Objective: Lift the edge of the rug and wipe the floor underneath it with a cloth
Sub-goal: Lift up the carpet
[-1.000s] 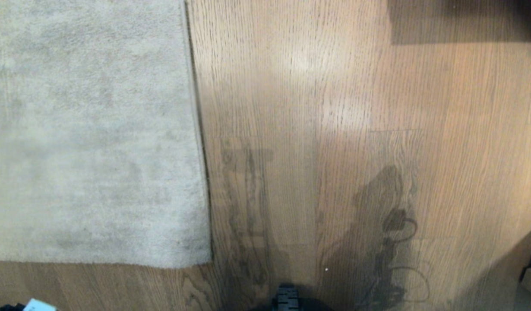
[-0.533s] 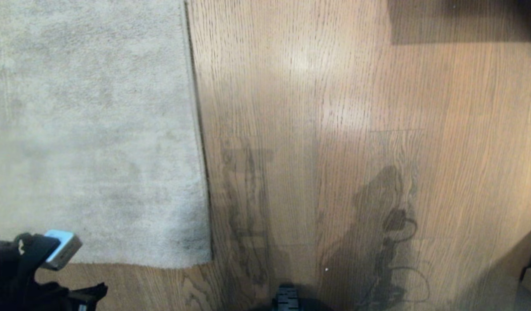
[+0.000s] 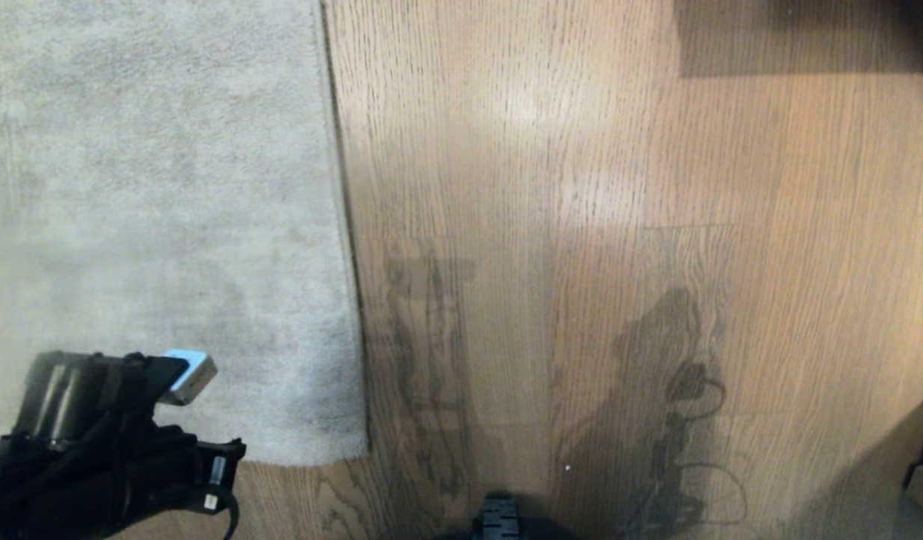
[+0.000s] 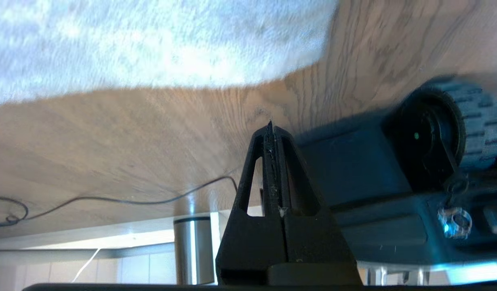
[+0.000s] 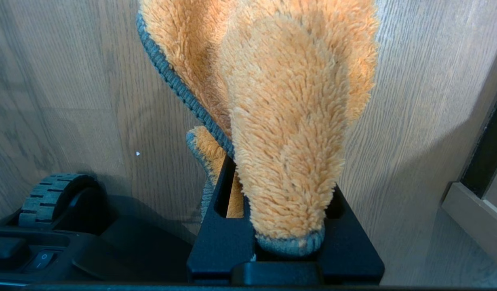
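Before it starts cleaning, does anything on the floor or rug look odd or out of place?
Nothing much. The rug lies flat with its corner down on the floor. Only a thin loose cable trails across the floor near the robot's base.

bare floor (image 3: 581, 187) beside flat rug edge (image 3: 349, 300)
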`<state>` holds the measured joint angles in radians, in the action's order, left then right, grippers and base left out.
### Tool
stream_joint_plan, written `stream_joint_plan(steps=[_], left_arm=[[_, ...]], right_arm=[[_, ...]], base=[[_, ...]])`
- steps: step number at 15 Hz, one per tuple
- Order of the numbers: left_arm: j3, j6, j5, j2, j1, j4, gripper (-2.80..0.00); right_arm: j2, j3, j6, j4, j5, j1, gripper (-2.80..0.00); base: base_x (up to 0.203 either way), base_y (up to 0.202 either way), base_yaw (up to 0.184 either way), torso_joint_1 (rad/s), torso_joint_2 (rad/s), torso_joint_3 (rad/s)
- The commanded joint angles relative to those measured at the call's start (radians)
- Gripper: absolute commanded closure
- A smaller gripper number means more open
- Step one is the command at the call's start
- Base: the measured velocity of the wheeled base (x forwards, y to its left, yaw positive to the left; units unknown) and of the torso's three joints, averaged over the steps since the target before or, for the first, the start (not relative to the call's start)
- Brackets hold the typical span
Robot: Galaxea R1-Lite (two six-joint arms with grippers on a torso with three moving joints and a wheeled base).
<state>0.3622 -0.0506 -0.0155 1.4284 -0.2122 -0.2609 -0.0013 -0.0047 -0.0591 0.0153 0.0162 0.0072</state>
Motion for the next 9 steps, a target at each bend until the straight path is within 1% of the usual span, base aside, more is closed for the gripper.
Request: stream_joint_plan(steps=[1, 4, 9], left_arm=[[0.039, -0.007, -0.004, 0.096, -0.025, -0.014, -2.80], [0.094, -0.013, -0.059, 0.194, -0.055, -0.059, -2.80], [0.181, -0.016, -0.162, 0.294, -0.100, -0.062, -2.80]], right_arm=[[0.001, 0.000, -0.001, 0.000, 0.001, 0.000, 0.00], [0.001, 0.000, -0.001, 0.000, 0.001, 0.000, 0.00], [0.001, 0.000, -0.001, 0.000, 0.001, 0.000, 0.00]], base=[[0.000, 0.000, 0.000, 0.000, 0.00, 0.000], [0.000, 0.000, 0.000, 0.000, 0.00, 0.000], [0.000, 0.000, 0.000, 0.000, 0.00, 0.000]])
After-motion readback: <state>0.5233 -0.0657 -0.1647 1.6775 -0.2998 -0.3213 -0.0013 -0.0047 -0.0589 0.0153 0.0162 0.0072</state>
